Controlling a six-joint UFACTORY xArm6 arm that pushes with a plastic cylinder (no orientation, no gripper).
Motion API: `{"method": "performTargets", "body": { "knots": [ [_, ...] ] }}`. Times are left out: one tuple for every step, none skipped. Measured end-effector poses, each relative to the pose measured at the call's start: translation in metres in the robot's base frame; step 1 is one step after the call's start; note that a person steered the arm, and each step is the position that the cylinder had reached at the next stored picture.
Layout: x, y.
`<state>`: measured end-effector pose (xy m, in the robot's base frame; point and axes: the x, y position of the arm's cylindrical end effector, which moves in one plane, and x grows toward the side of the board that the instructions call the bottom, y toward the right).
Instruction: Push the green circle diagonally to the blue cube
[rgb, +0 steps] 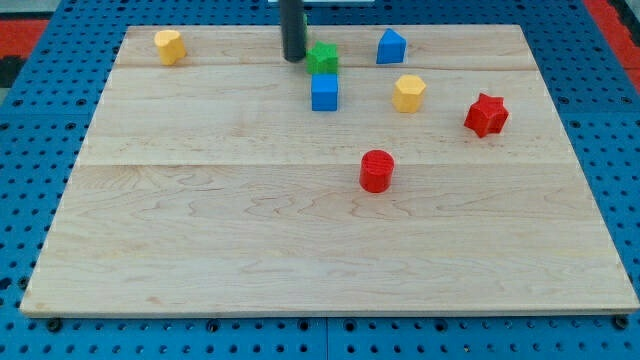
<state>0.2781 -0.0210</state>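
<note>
Tip (293, 58) just left of green block (322, 58), upper middle of frame.

Green block close above blue cube (324, 92), nearly touching it; green block star-shaped, so no clear long axis or pointing direction. Rod upright, coming down from top edge, only its lower part visible. No jaws on the rod, nothing held; lower end beside the green block, contact not certain. Elsewhere on wooden board (250, 250): blue block (391, 46) upper right of green, yellow block (409, 93) right of cube, yellow block (169, 46) upper left, red star (486, 115) at right, red cylinder (377, 171) near centre.
</note>
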Motion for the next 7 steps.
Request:
{"method": "performTargets", "body": {
  "knots": [
    [-0.003,-0.002],
    [-0.037,0.007],
    [-0.081,0.031],
    [-0.086,0.026],
    [-0.075,-0.03],
    [0.008,-0.069],
    [0.015,-0.086]
  ]
}}
